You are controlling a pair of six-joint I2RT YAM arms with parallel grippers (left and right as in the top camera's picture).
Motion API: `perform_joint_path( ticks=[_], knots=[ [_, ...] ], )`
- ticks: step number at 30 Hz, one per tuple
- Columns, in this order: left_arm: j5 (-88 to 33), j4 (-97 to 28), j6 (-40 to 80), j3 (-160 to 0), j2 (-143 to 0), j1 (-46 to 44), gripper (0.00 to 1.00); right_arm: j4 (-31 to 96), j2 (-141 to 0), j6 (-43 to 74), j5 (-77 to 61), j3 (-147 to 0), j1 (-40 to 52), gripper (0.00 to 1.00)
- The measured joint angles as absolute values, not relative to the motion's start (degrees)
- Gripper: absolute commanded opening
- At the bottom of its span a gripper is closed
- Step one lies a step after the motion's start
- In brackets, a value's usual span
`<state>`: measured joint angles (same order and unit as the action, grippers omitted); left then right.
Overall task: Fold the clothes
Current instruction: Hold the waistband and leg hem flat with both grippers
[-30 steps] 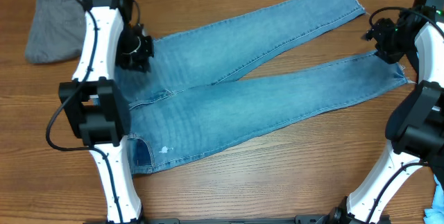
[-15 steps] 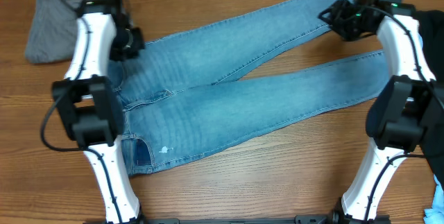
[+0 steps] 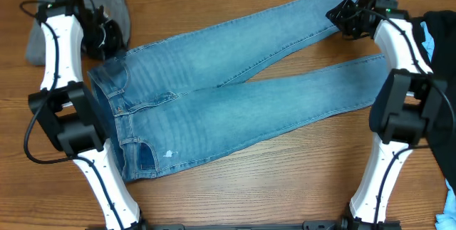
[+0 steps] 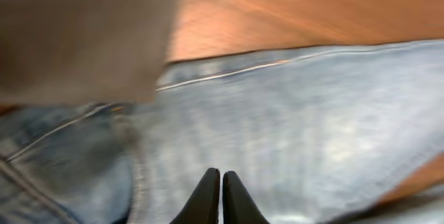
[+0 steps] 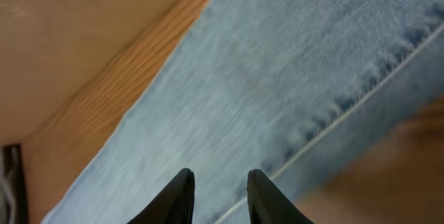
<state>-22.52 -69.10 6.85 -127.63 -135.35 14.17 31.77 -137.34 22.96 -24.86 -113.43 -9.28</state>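
Jeans (image 3: 214, 95) flat on table (image 3: 299, 180), waist by the left arm, legs fanned toward the right arm. Left gripper (image 4: 221, 177) clenched, tips together over waist denim. Right gripper (image 5: 219, 182) released, over upper leg near hem.

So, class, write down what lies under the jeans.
The wooden table shows around the jeans, so they rest on it. Anything beneath the denim is covered and cannot be seen.
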Motion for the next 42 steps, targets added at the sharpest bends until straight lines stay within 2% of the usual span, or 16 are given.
perform_joint_path(
  ticks=[7,14,21,24,27,33,36,39,40,42],
  knots=[
    [-23.97,-72.73,6.15,-138.04,-135.35,11.68,0.13,30.59,-142.58,25.78,-20.6,-113.43,-9.3,0.28],
    [-24.03,-73.08,5.8,-140.27,-135.35,8.97,0.15,38.92,-142.52,27.0,-5.5,-116.33,-8.69,0.23],
    [-23.81,-73.52,5.78,-140.27,-135.35,6.37,0.2,44.01,-142.12,27.03,2.37,-117.32,-15.46,0.2],
    [-23.79,-74.19,5.76,-140.27,-135.35,5.98,0.21,45.08,-142.12,26.44,0.51,-118.04,-18.61,0.43],
    [-23.77,-75.11,5.76,-140.27,-135.35,5.98,0.22,44.91,-142.41,22.85,-7.57,-119.46,-20.86,0.57],
    [-23.77,-75.96,5.76,-140.27,-135.35,5.98,0.22,40.86,-143.63,21.23,-15.33,-120.05,-17.26,0.65],
    [-23.75,-76.62,5.76,-140.27,-135.35,5.98,0.22,38.04,-144.46,21.65,-17.02,-120.2,-14.04,0.64],
    [-23.75,-77.06,5.76,-140.27,-135.35,5.98,0.22,36.62,-145.73,23.35,-18.15,-121.23,-11.66,0.57],
    [-23.75,-77.43,5.76,-140.27,-135.35,5.98,0.22,36.34,-146.15,24.12,-18.44,-121.62,-11.09,0.53],
    [-23.7,-77.93,5.56,-140.27,-135.35,5.98,0.23,35.94,-146.67,25.45,-19.4,-122.06,-10.72,0.37]
  ],
)
